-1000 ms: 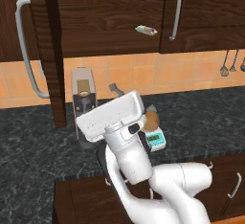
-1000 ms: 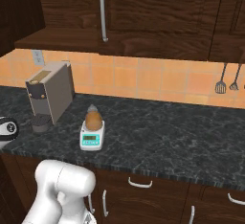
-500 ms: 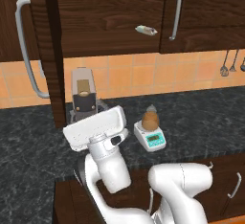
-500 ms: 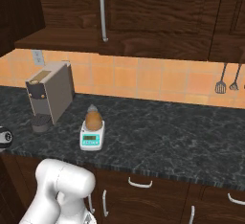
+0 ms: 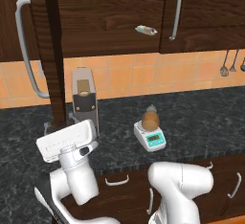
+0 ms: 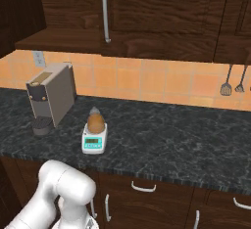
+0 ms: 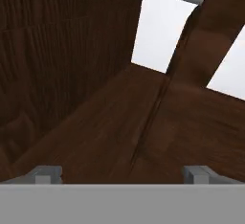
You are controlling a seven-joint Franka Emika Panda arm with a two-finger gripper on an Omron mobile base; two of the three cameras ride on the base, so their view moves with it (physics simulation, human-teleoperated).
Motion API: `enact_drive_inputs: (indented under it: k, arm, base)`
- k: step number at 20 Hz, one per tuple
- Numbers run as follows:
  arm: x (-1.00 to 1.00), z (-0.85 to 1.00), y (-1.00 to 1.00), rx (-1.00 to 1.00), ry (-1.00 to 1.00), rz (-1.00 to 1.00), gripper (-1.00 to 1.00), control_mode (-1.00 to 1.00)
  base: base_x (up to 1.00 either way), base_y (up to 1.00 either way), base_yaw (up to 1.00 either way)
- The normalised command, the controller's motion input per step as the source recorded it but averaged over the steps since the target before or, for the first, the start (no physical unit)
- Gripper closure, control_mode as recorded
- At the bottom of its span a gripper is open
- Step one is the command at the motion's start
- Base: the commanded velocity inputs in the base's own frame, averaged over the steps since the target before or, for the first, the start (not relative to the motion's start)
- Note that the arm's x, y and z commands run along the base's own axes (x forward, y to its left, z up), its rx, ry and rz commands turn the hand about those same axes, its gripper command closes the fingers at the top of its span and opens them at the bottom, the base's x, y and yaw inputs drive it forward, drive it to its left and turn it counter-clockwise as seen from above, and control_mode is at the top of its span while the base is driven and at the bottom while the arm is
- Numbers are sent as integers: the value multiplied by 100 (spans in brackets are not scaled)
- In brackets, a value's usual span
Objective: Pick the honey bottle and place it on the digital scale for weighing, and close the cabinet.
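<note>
Now our claw (image 7: 122, 174) stands wide open with nothing between its jaws, the two small tips far apart at the bottom of the hand view and dark wood grain close in front of them. From the left base view we judge the hand to be low at the left, turned up toward the cabinet (image 5: 110, 22), whose open door (image 5: 48, 50) stands edge-on above it with its long silver bar handle (image 5: 26, 46) running vertically on the outer face.

In the hand view a grey bar crosses the top right corner; we take it for that handle, though the view is too close to be sure.

The relation that matters is this: the door stands above and just ahead of the claw, its long axis vertical, swung out toward us from the cabinet front, so the closing push has to go against its face, back toward the wall.

Further out, the honey bottle (image 6: 96, 121) sits upright on the digital scale (image 6: 94, 141), on the dark table (image 6: 171, 135), to the right of the claw and well apart from it. The coffee machine (image 6: 51, 93) stands near the scale's left. We judge the placing done and the door left.
</note>
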Motion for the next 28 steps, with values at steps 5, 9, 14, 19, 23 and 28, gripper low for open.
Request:
enact_drive_inputs:
  k: [5,9,14,19,23,28]
  arm:
    - [61,0,70,0,6,0,-100,-100]
    - [50,-17,99,0,8,0,-100,-100]
    - [40,-25,96,0,5,0,-100,-100]
    - [-1,68,23,0,-33,0,-100,-100]
    - [-49,39,-77,43,-28,0,-100,-100]
    - [-44,-1,-100,78,-17,0,-100,-100]
  base:
    - [0,0,0]
    - [0,0,0]
    - [0,0,0]
    - [0,0,0]
    - [0,0,0]
    - [0,0,0]
